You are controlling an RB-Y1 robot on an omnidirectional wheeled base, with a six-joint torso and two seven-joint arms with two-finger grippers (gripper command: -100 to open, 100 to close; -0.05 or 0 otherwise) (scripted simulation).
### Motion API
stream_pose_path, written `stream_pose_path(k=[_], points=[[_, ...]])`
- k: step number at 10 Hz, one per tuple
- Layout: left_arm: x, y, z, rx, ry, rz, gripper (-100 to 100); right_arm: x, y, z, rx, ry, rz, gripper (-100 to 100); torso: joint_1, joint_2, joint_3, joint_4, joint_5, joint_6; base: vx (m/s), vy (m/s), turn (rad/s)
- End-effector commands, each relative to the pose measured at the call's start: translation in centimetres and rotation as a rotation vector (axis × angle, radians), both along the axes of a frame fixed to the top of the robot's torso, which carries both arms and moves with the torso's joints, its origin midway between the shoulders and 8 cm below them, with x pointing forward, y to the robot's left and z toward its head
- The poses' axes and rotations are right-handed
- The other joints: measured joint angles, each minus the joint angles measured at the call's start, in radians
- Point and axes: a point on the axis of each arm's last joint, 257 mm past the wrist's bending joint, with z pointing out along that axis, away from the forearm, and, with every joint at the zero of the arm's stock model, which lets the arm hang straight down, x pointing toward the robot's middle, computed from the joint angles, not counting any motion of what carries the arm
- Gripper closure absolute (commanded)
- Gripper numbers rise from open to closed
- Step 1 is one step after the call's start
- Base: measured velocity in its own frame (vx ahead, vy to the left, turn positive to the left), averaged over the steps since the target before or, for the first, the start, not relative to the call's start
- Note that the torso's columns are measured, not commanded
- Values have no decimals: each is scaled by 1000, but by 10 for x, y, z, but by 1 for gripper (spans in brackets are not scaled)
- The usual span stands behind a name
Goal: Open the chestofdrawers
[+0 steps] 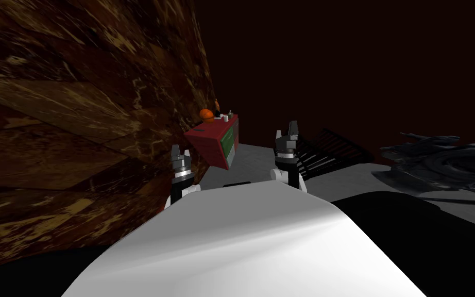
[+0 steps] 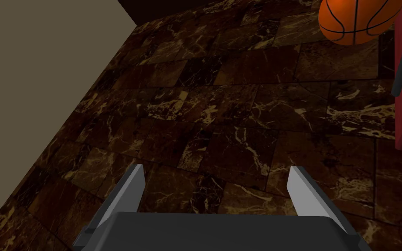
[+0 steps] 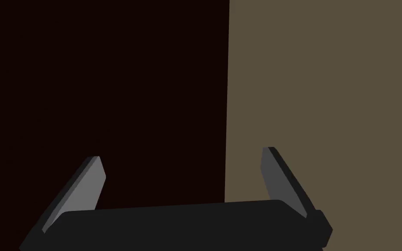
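Meanwhile, the red, box-shaped chest of drawers (image 1: 208,142) with green drawer fronts stood ahead against the dark brown, veined marble-tile wall (image 1: 77,103). It was well apart from both arms, and an orange basketball (image 1: 206,114) rested on its top. The left gripper (image 1: 181,151) was raised in front of the robot, its thin grey fingers spread and holding nothing, pointed at the wall with the chest's red edge off to one side. The right gripper (image 1: 286,129), likewise released and empty, was held up alongside.
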Motion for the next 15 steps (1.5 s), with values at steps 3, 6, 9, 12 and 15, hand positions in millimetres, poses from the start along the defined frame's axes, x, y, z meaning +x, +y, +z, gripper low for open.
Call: stream_pose_path(k=[3,6,9,12,15], points=[[0,0,0,0,0,0,0,0,0,0,0,0,0,0,0,175,-351,176,0,0,0,0,0],[0,0,0,0,0,0,0,0,0,0,0,0,0,0,0,396,-792,396,0,0,0,0,0],[0,0,0,0,0,0,0,0,0,0,0,0,0,0,0,618,-1234,617,0,0,0,0,0],[26,-6,-16,19,63,-53,-100,0,0,0,0,0,0,0,-1,733,-1471,734,0,0,22,-16,-11],[56,-10,-33,-2,127,-91,-100,0,0,0,0,0,0,0,0,738,-1476,738,0,0,35,-26,-16]])
